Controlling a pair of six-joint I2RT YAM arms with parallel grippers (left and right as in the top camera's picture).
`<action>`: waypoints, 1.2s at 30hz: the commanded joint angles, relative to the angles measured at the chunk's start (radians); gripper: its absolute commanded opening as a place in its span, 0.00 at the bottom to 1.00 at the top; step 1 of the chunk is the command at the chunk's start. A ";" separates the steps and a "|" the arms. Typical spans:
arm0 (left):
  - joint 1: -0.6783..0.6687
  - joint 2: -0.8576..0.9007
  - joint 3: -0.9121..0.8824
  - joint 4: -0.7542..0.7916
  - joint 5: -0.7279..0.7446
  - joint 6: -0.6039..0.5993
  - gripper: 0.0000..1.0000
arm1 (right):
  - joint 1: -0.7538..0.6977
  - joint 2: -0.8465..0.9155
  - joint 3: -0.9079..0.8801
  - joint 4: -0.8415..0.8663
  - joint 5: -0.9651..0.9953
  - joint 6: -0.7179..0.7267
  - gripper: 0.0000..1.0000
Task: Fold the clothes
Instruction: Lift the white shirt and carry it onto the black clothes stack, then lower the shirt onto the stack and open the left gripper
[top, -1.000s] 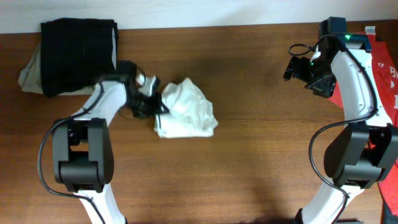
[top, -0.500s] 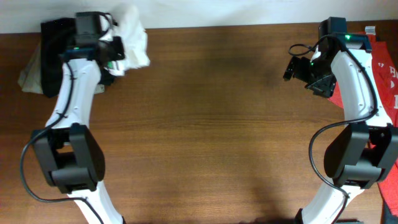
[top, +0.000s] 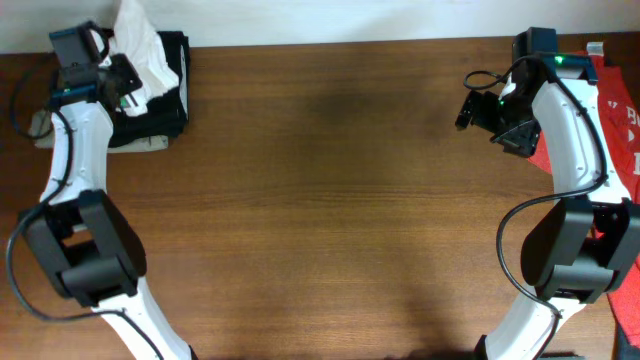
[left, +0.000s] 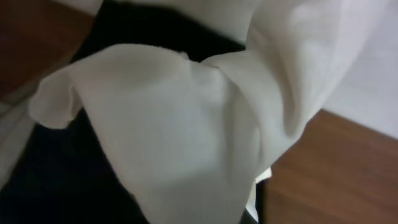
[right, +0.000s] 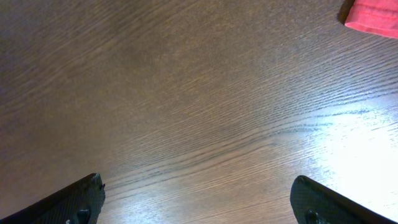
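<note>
White cloth dominates the far-left corner of the worktop: a white crumpled garment is bunched up over a black folded garment stack that lies against the far edge. The left gripper sits at the near-left side of this bundle, its jaws clenched on the white crumpled garment. In the left wrist view the pale fabric fills about half of the picture and hides the fingers, with the black folded garment stack showing dark beneath it. A beige flat cloth pokes out from under the stack toward the left edge. The brown wooden table stretches between the two arms. The right gripper hangs near the far-right corner, well apart from the clothes, its jaws spread wide over bare wood with nothing between them. A red cloth lies along the right edge beside that arm, and its corner shows at the top right of the right wrist view.
</note>
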 joint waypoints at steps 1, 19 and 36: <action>0.041 0.118 0.015 0.027 -0.021 -0.024 0.01 | -0.002 -0.010 0.005 0.000 0.016 -0.010 0.99; 0.185 0.036 0.040 0.034 -0.054 -0.024 0.99 | -0.002 -0.010 0.005 -0.001 0.016 -0.010 0.99; 0.025 0.217 0.040 0.116 0.016 -0.073 0.01 | -0.002 -0.010 0.005 -0.001 0.016 -0.010 0.99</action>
